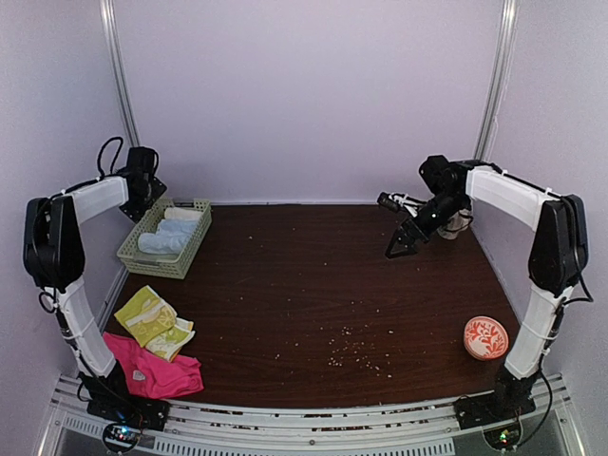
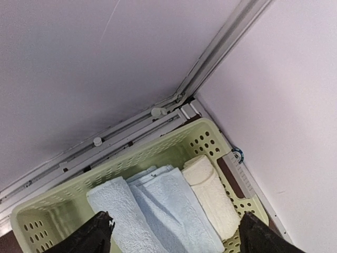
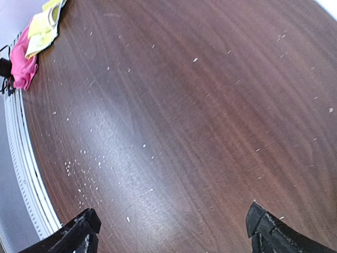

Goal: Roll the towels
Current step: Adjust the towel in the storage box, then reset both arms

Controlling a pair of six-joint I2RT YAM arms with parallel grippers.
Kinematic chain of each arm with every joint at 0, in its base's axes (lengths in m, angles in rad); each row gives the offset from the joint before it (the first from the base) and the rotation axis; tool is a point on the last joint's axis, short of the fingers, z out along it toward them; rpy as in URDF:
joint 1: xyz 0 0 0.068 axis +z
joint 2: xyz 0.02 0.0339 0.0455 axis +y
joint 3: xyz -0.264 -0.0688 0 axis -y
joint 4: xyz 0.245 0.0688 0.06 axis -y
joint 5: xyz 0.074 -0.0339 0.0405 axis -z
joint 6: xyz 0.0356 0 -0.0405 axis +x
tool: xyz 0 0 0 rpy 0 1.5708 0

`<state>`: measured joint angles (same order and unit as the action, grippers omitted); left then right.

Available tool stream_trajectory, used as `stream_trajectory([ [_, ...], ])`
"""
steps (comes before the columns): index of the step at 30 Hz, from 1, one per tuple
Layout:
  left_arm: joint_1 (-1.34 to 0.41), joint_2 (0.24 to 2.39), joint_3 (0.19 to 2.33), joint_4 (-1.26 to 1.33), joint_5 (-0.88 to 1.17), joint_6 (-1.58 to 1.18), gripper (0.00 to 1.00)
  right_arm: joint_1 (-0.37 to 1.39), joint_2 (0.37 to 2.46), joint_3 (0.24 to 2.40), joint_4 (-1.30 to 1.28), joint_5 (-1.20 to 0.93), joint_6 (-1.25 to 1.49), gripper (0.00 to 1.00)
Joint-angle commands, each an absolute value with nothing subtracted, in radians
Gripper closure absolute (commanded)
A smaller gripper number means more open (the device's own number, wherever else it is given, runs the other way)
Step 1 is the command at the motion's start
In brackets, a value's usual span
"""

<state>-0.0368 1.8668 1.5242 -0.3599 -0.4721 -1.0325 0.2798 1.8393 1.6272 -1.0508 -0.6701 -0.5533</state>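
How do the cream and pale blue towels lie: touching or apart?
Touching: the left wrist view shows the cream towel pressed against the pale blue towel, no gap.

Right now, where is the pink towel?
In the top view, the pink towel lies at the near left corner of the table, right next to the yellow-green towel.

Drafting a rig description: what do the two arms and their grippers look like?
The left arm and right arm match: white link shells with black joint housings. Thin black cables loop beside them. The left gripper and right gripper have black, angular fingers.
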Motion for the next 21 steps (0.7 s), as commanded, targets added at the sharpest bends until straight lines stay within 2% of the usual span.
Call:
stream_trajectory([
  [1, -0.069, 1.761, 1.490, -0.270, -0.515, -0.794, 0.15, 0.263, 1.782, 1.680, -1.002, -0.658, -0.509, 0.00],
  [5, -0.126, 1.644, 1.409, -0.154, -0.518, -0.594, 0.17, 0.249, 1.734, 1.678, -0.959, -0.631, -0.479, 0.00],
  [9, -0.139, 1.519, 1.309, -0.044, -0.386, -0.424, 0.18, 0.221, 1.670, 1.681, -0.860, -0.531, -0.390, 0.00],
  [14, -0.141, 1.388, 1.215, 0.016, -0.134, -0.219, 0.32, 0.168, 1.579, 1.668, -0.707, -0.397, -0.266, 0.00],
  [21, -0.144, 1.352, 1.265, -0.272, -0.266, -0.286, 0.33, 0.134, 1.507, 1.589, -0.651, -0.419, -0.204, 0.00],
])
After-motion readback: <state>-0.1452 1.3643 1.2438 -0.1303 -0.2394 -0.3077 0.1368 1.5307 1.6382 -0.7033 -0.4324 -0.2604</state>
